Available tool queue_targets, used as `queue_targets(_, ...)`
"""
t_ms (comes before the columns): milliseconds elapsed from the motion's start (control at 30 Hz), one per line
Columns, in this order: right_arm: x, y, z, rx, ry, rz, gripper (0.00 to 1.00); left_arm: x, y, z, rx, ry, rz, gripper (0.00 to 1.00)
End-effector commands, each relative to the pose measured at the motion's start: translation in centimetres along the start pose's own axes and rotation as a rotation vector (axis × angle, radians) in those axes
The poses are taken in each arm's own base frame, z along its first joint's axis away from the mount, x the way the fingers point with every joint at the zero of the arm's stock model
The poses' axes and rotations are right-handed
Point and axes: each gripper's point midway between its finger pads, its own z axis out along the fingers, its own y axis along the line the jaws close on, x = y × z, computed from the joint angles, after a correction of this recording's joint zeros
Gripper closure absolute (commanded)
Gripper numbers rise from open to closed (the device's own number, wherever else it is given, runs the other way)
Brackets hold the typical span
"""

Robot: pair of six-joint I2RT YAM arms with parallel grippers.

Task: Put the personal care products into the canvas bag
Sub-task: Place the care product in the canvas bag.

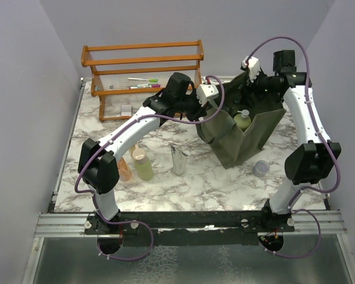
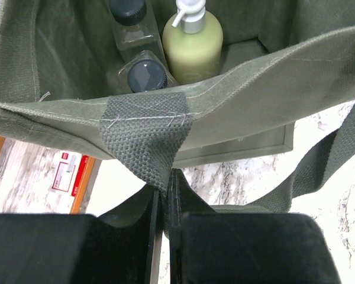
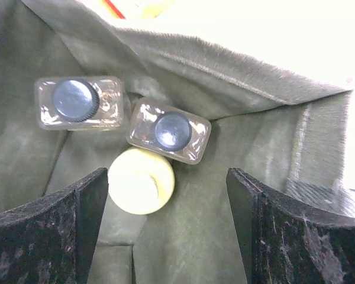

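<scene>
So the big boxy dark olive canvas bag (image 1: 242, 139) is the main thing here, and both claws are at it. The left claw (image 2: 165, 195) is clamped shut on the bag's woven handle strap, right at the near rim, so the bag mouth sits just ahead of its fingers. My guess is it's holding the floppy side open. The right claw (image 3: 165, 189) hangs over the mouth with its jaws wide apart and nothing between them, looking straight down inside.

Behind the left claw, way off at the far edge, there's an orange wooden rack (image 1: 142, 65), not part of the job.

In the bag, directly under the right claw: a pale green pump bottle (image 3: 141, 180) nearest its left finger, plus two clear squarish black-capped bottles (image 3: 77, 102) side by side just past it. So three items are in, as far as I can see.

Left to do: out on the marble, well back from the left claw and down by that arm's elbow, stand a pale green bottle (image 1: 144, 164), an amber-orange bottle (image 1: 125, 170) half hidden by the arm, and a silver metallic tube (image 1: 180, 161). There could be another behind the arm, can't tell.

I'd call it under halfway.
</scene>
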Motion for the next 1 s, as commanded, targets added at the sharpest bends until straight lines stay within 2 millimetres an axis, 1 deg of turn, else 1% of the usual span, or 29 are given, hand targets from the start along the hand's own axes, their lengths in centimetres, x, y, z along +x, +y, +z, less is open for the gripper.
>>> queue_targets(0,-5.4,0.7,-4.4,0.022,-0.161,-0.007,0.19,-2.9,-0.4,-2.1,-0.026,-0.04,0.025,0.86)
queue_targets(167,-8.3,1.3,-6.5,0.027,-0.246,0.02,0.19,-3.9,-0.4,-2.9,-0.028,-0.046,0.027,0.68)
queue_targets(300,-10.0,2.2,-7.8,0.017,-0.302,0.035,0.18,-4.9,-0.2,-4.1,-0.051,-0.041,0.049,0.53)
queue_targets(433,-11.8,2.8,-9.1,0.026,-0.355,0.047,0.18,-5.6,0.0,-5.9,-0.076,-0.017,0.1,0.43)
queue_targets(467,-12.2,2.9,-9.4,0.027,-0.365,0.052,0.18,-5.4,0.1,-6.2,-0.085,0.002,0.111,0.41)
queue_targets(533,-12.8,3.5,-9.8,0.021,-0.382,0.044,0.18,-6.1,0.4,-8.4,-0.135,0.014,0.148,0.38)
queue_targets(600,-13.3,4.3,-9.9,0.013,-0.393,0.027,0.18,-5.7,1.0,-9.9,-0.181,0.058,0.185,0.37)
queue_targets(667,-13.6,5.2,-9.5,0.006,-0.391,0.011,0.18,-4.9,1.7,-11.6,-0.228,0.109,0.203,0.36)
queue_targets(733,-13.8,6.1,-9.1,0.008,-0.39,-0.01,0.18,-3.8,1.9,-13.2,-0.245,0.158,0.221,0.36)
queue_targets(800,-14.0,7.0,-8.9,0.0,-0.395,-0.032,0.18,-2.7,1.6,-15.3,-0.24,0.194,0.23,0.36)
queue_targets(867,-14.1,7.9,-8.7,-0.008,-0.397,-0.045,0.18,-1.5,1.1,-16.9,-0.22,0.223,0.219,0.36)
queue_targets(967,-14.2,8.6,-8.4,-0.024,-0.393,-0.051,0.18,0.5,0.6,-19.2,-0.201,0.257,0.185,0.36)
